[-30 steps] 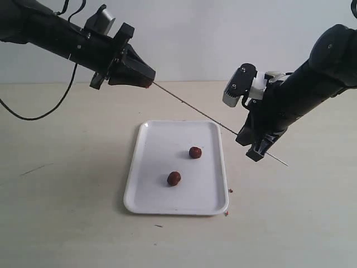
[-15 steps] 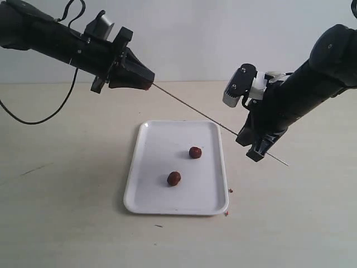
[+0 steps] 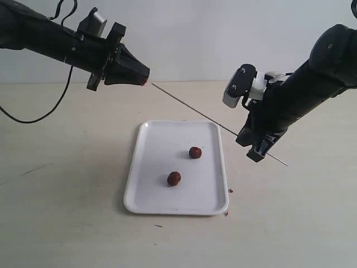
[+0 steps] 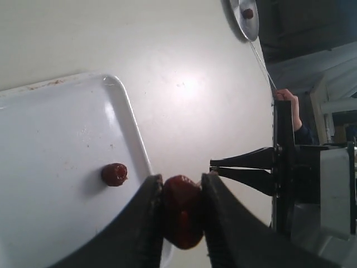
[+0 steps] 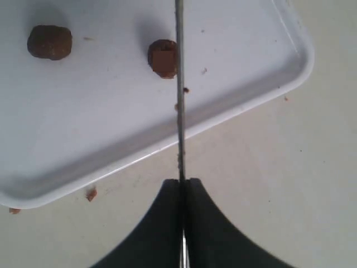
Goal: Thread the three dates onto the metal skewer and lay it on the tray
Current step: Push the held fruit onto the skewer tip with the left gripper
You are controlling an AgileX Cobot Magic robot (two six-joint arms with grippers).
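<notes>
In the exterior view my left gripper (image 3: 146,81) is shut on one dark red date (image 3: 145,82), high above the table at the back left. The left wrist view shows that date (image 4: 181,209) squeezed between both fingers. The thin metal skewer (image 3: 195,110) slants down from just beside that date to my right gripper (image 3: 254,148), which is shut on it near its lower end. Tip and date do not touch. Two more dates (image 3: 194,152) (image 3: 174,178) lie on the white tray (image 3: 162,145). In the right wrist view the skewer (image 5: 179,84) runs out over the tray (image 5: 240,95).
Small red-brown crumbs (image 3: 229,190) lie on the table by the tray's near right corner, and several crumbs show in the right wrist view. A black cable (image 3: 33,116) hangs from the left arm over the table's left side.
My left gripper with its date has drawn a little to the left, away from the skewer's tip. The right arm, the skewer and the tray's dates have stayed put.
</notes>
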